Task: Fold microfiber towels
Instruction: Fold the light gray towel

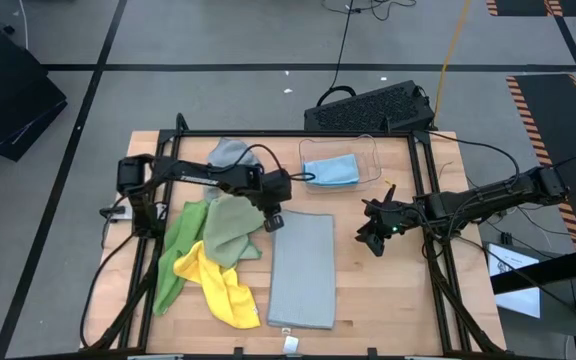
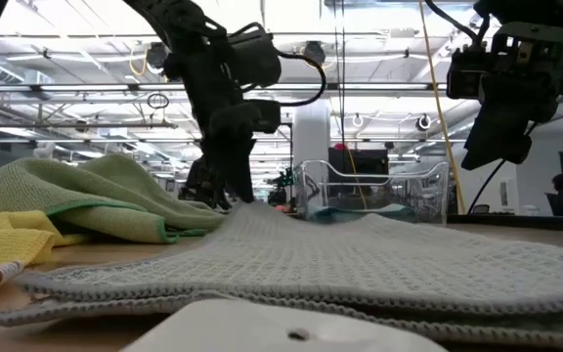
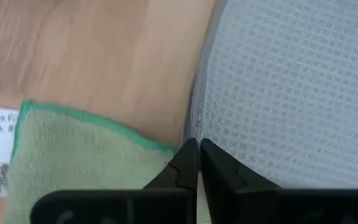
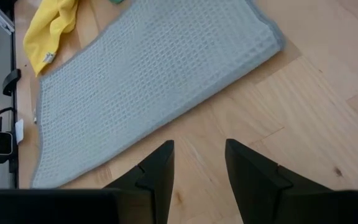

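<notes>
A grey microfiber towel [image 1: 303,270] lies mid-table, folded into a long rectangle. My left gripper [image 1: 273,222] is shut at its left edge near the far corner, also seen in the left wrist view [image 3: 197,148]. A sage green towel [image 1: 230,228] lies on a bright green one [image 1: 176,255] and a yellow one [image 1: 223,290], left of the grey towel. Another grey towel [image 1: 230,153] lies at the far left. A light blue towel [image 1: 330,172] sits in the clear bin. My right gripper [image 1: 373,240] hangs open above the bare table, right of the grey towel. My left gripper meets the grey towel's left edge [image 3: 194,127] near its far corner, fingers slanting down from the far left. The shut fingertips [image 3: 188,155] cover the spot, so how many layers lie between them cannot be told. The towel lies on the table but for its raised far left corner.
The clear plastic bin [image 1: 368,150] stands at the far side, right of centre. A black box-like object lies beyond the table's far edge. Bare wood [image 4: 291,112] shows to the right of the grey towel, under my right gripper. A white tag [image 1: 290,343] lies at the near edge.
</notes>
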You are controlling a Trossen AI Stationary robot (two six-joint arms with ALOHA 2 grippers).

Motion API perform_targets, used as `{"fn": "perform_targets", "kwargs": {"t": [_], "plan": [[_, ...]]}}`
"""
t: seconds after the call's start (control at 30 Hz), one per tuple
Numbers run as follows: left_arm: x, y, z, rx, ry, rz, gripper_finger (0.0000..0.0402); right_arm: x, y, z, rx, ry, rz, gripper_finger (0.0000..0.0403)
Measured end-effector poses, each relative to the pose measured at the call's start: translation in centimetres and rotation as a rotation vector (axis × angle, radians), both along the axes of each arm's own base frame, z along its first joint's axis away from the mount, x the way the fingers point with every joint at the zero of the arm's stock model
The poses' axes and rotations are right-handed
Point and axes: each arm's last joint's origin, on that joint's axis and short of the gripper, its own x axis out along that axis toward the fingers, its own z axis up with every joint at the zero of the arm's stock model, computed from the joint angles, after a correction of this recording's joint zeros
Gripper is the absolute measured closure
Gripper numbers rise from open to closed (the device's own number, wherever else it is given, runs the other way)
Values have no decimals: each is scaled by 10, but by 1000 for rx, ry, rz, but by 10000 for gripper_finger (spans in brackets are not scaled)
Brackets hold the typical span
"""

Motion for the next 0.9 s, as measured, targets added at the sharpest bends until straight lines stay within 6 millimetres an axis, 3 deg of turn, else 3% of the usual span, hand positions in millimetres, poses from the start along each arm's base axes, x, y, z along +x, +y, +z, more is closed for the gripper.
{"fn": "perform_targets", "kwargs": {"t": [0.3, 0.47, 0.6, 0.8, 0.9], "plan": [[0, 5, -9, 49, 40, 0, 374, 0, 0, 0, 5, 0, -5, 268], [-1, 4, -9, 39, 56, 39, 310, 0, 0, 0, 20, 1, -20, 268], [0, 1, 5, -4, 21, 84, 249, 0, 0, 0, 45, 5, -46, 268], [-4, -20, 32, -141, -9, 255, 216, 1, -1, 1, 159, 6, -205, 258], [-9, -54, 28, -170, 16, 340, 227, 2, -3, 1, 231, 0, -306, 240]]}}
